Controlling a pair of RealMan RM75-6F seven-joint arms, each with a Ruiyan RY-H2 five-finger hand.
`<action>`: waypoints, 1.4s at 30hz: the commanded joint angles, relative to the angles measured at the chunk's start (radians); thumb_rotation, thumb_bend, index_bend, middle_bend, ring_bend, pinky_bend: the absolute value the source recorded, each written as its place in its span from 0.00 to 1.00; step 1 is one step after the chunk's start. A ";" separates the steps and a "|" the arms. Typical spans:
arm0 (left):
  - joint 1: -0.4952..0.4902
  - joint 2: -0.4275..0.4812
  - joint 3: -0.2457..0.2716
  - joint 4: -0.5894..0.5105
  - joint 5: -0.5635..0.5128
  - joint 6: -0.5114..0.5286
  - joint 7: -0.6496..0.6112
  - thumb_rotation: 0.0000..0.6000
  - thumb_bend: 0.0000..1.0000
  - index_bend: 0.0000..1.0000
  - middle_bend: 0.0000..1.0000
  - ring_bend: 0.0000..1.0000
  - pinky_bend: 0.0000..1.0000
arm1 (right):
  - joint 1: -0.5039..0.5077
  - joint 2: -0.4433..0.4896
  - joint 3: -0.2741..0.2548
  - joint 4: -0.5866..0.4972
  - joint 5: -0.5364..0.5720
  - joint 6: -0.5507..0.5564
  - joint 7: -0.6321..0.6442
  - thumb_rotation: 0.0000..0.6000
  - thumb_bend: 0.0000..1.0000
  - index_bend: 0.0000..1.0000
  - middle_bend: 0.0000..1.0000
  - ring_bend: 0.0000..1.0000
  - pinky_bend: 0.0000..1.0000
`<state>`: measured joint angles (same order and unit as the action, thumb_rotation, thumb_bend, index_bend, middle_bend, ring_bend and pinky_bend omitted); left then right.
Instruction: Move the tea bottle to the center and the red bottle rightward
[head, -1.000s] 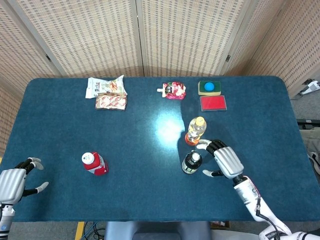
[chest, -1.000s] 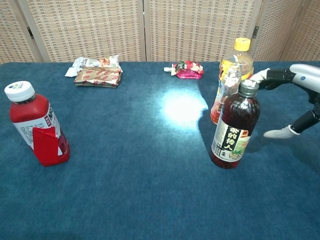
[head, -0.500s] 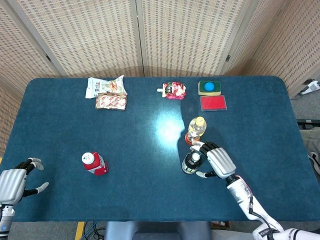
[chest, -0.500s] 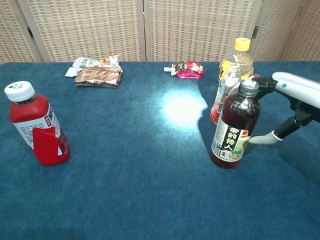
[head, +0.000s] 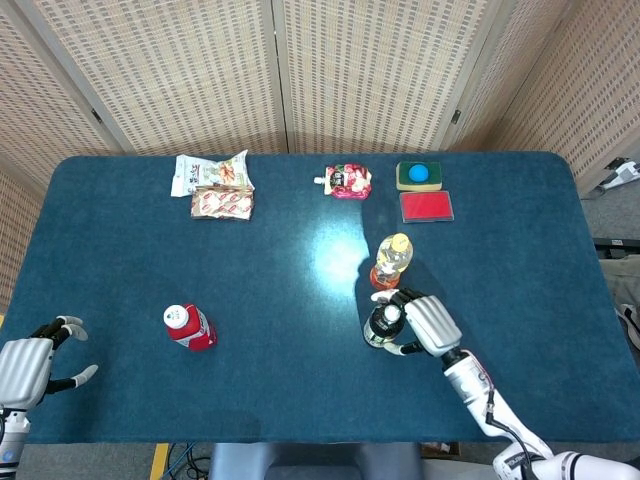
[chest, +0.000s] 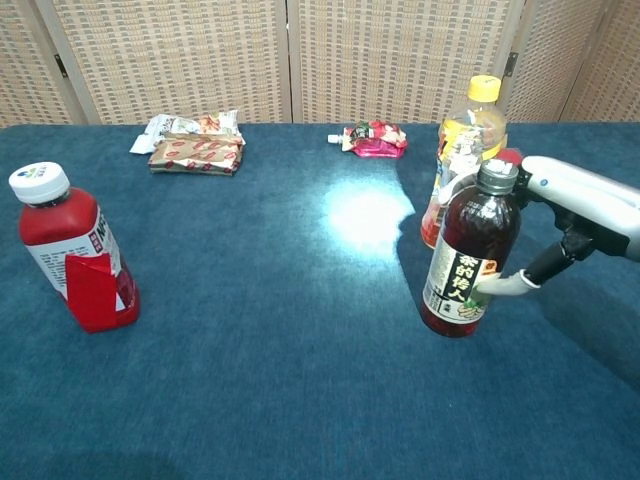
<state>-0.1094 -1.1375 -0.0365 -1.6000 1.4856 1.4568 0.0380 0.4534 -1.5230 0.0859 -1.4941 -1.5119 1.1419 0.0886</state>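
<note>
Three bottles stand upright on the blue table (head: 120, 250). One is the tea bottle (chest: 469, 253), dark brown with a grey cap and a label bearing Chinese characters, positioned right of the table's middle and toward the near edge; the head view shows it from above (head: 383, 324). Just behind it stands an orange bottle with a yellow cap (chest: 463, 150), seen in the head view (head: 391, 260) slightly farther from the robot. The red bottle (chest: 69, 250) with a white cap stands well apart on the left side of the table, near the front (head: 187, 327). The right hand (head: 428, 322) is placed against the right side of the tea bottle: its fingers curve around the far side of the neck, and the thumb tip (chest: 495, 287) touches the label low on the body. Whether the grasp is fully closed on the bottle cannot be told; contact is visible at the thumb. In the chest view the same hand (chest: 575, 215) enters from the right edge. The left hand (head: 28, 365) hovers above the front left corner with fingers spread apart, holding nothing. Two snack packets (head: 215, 185) lie at the far left of the table, a pink pouch (head: 348, 181) at far center, and a green block with a blue disc (head: 419, 176) above a red card (head: 426, 206) to its right.
</note>
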 joint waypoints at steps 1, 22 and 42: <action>0.000 0.000 0.000 0.000 -0.001 0.000 -0.001 1.00 0.09 0.46 0.34 0.41 0.68 | 0.005 -0.017 0.007 0.019 0.004 0.006 0.008 1.00 0.06 0.29 0.41 0.36 0.51; 0.002 0.005 -0.003 -0.001 -0.003 0.003 -0.005 1.00 0.09 0.46 0.34 0.41 0.68 | 0.068 -0.116 0.059 0.083 -0.002 0.028 0.039 1.00 0.08 0.44 0.54 0.50 0.62; 0.005 0.019 -0.017 0.005 -0.031 0.001 -0.034 1.00 0.09 0.46 0.34 0.41 0.68 | 0.185 -0.248 0.130 0.160 0.067 -0.042 -0.032 1.00 0.08 0.44 0.54 0.50 0.62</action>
<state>-0.1044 -1.1190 -0.0533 -1.5946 1.4549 1.4574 0.0040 0.6346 -1.7670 0.2122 -1.3375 -1.4487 1.1024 0.0599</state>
